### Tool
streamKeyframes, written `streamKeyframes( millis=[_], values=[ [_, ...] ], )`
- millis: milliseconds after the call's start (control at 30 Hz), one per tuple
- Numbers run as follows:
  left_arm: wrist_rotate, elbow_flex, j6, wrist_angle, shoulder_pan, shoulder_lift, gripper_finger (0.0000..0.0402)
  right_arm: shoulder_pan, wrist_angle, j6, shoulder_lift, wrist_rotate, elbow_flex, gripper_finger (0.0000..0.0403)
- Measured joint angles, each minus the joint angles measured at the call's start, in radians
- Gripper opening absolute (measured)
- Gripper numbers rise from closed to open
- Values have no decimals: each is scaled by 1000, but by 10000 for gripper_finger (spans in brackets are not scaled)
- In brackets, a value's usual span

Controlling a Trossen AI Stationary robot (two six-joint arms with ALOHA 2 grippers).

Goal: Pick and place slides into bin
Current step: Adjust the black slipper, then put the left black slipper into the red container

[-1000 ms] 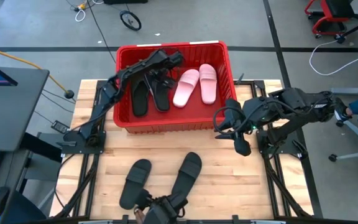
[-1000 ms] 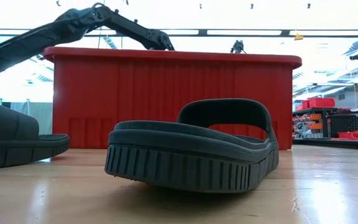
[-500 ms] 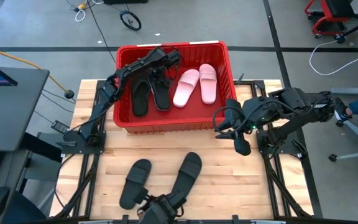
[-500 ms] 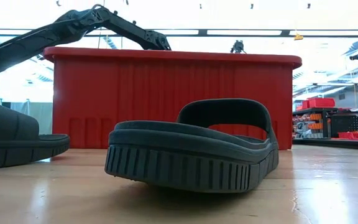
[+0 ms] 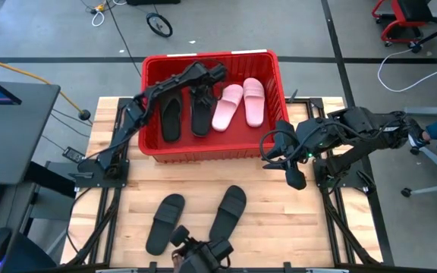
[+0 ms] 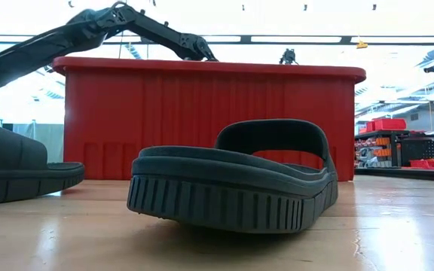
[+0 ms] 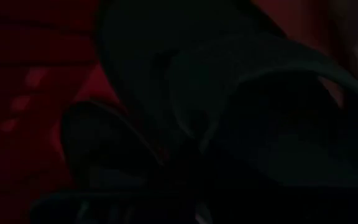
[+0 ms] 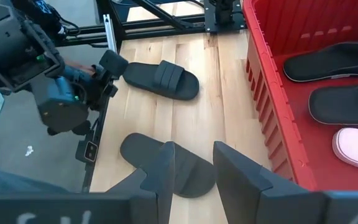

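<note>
The red bin (image 5: 203, 152) stands at the far middle of the table. In it lie two black slides (image 5: 171, 120) (image 5: 201, 112) and two pink slides (image 5: 226, 108) (image 5: 254, 101), soles down on its floor. My left gripper (image 5: 214, 72) reaches into the bin just over the far end of the second black slide. Its wrist view is dark and filled by black slides (image 7: 229, 112). Two more black slides (image 5: 164, 222) (image 5: 228, 214) rest on the table near the front edge. My right gripper (image 8: 192, 152) hangs open beside the bin's right wall, with nothing between its fingers.
The low camera's mount (image 5: 203, 254) sits at the front edge between the two table slides. Bare wood lies between the bin and those slides. In the low view one black slide (image 6: 232, 181) stands close in front of the bin's wall (image 6: 202, 113).
My left gripper has gone a little toward the table's right edge inside the bin. The black slide below it has shifted slightly toward the pink slides and now lies straighter along the bin.
</note>
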Motion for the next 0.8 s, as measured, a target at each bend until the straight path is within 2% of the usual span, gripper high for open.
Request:
streamKeyframes(
  millis=[233,467,600,800],
  values=[
    [7,0,-6,-51,40,0,13,0,0,0,0,-1,0,116],
    [31,0,77,-37,44,0,113,0,-34,0,0,-1,0,116],
    [31,0,47,-38,43,0,173,0,-39,0,0,-1,0,116],
    [30,0,73,-96,30,-1,229,0,-40,0,13,0,0,116]
  ],
)
